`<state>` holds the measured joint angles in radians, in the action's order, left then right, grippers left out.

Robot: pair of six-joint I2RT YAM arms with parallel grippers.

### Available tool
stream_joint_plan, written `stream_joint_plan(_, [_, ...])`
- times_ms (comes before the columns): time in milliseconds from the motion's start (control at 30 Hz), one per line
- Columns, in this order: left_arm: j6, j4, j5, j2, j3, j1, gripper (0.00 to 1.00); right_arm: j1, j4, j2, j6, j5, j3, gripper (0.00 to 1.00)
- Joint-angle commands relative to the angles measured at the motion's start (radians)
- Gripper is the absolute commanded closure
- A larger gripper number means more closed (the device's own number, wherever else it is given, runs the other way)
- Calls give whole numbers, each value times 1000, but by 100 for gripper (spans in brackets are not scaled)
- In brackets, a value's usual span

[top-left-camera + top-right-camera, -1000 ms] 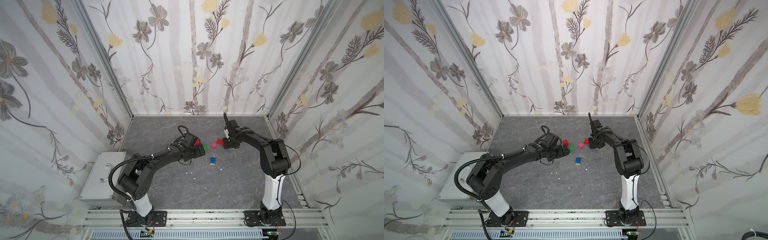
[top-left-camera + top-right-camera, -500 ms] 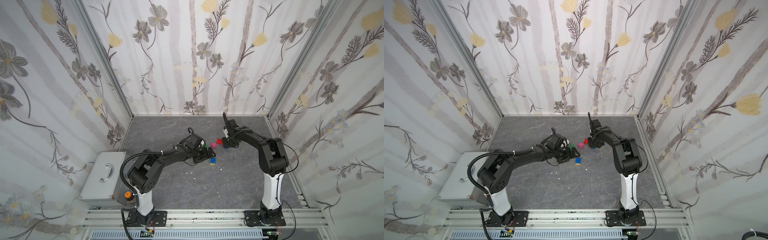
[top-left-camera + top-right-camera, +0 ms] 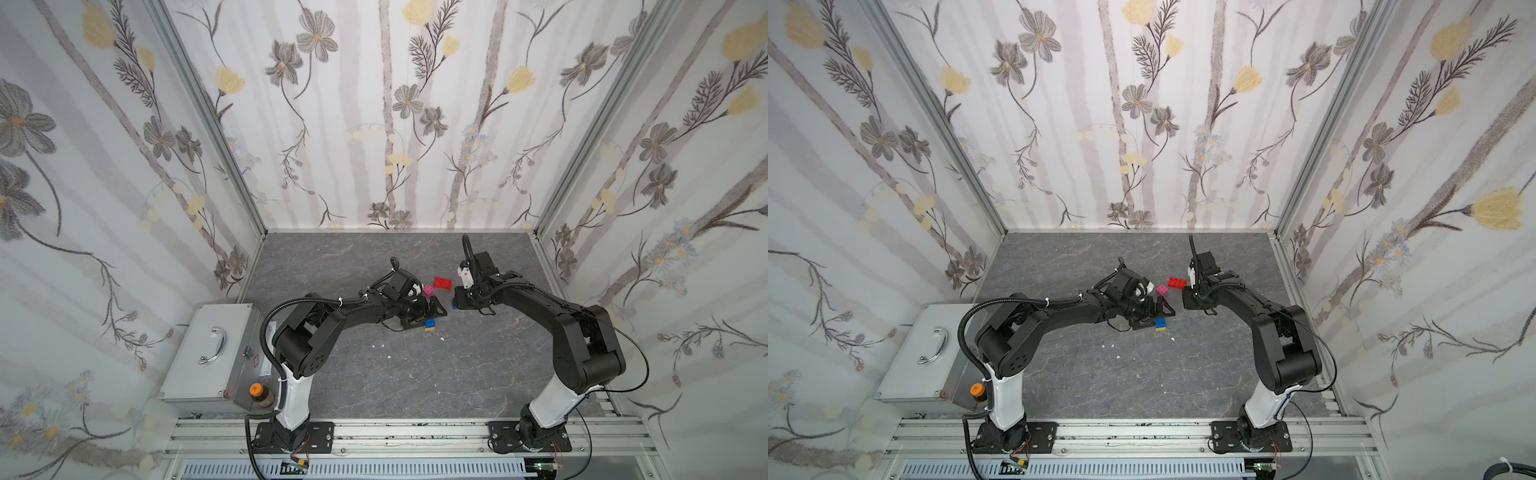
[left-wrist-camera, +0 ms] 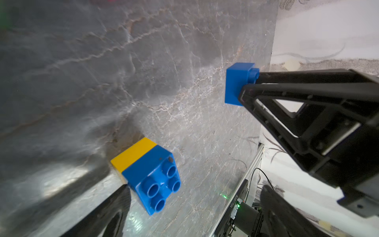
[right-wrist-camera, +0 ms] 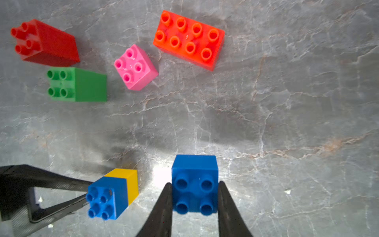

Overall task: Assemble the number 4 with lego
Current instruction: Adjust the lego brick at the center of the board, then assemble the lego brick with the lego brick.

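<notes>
My right gripper [image 5: 193, 197] is shut on a blue brick [image 5: 194, 180], studs facing the camera, low over the grey table [image 5: 287, 102]. Beside it a blue-on-yellow stack [image 5: 114, 192] stands upright. My left gripper [image 4: 194, 213] is open, one finger [image 4: 114, 207] touching that stack [image 4: 151, 176]. A long red brick [image 5: 188, 39], a pink brick [image 5: 135, 67], a green brick [image 5: 78, 84] and a small red brick [image 5: 47, 43] lie loose. Both top views show the stack [image 3: 429, 324], pink brick [image 3: 1162, 290] and long red brick [image 3: 442, 283]. No number 4 is in view.
A grey metal box [image 3: 208, 353] with a handle stands at the front left, an orange-capped bottle [image 3: 257, 392] beside it. Flowered walls close in the table on three sides. Small white scraps [image 3: 441, 338] lie in front of the bricks.
My left gripper has swung right, from the small red and green bricks to the blue-yellow stack. The right arm has shifted a little right, still near the long red brick.
</notes>
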<state>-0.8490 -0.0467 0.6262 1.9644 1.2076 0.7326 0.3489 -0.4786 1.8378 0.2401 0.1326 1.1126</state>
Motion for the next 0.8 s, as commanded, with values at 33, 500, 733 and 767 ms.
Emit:
stream_joint_plan(33, [-13,-27,7,-13,11,4,0,40,57,-42,62,94,-35,98])
stream_joint_plan(500, [-37,349,-677,-390,-158,-109,0,229,-111,36,163,-105,71,100])
stream_joint_plan(733, [-43,342,-667,-435,-218,-193,0,232,-133,31,166,-99,79,100])
stream_joint_plan(767, [-41,346,-671,-435,-220,-196,0,235,-134,32,165,-97,80,100])
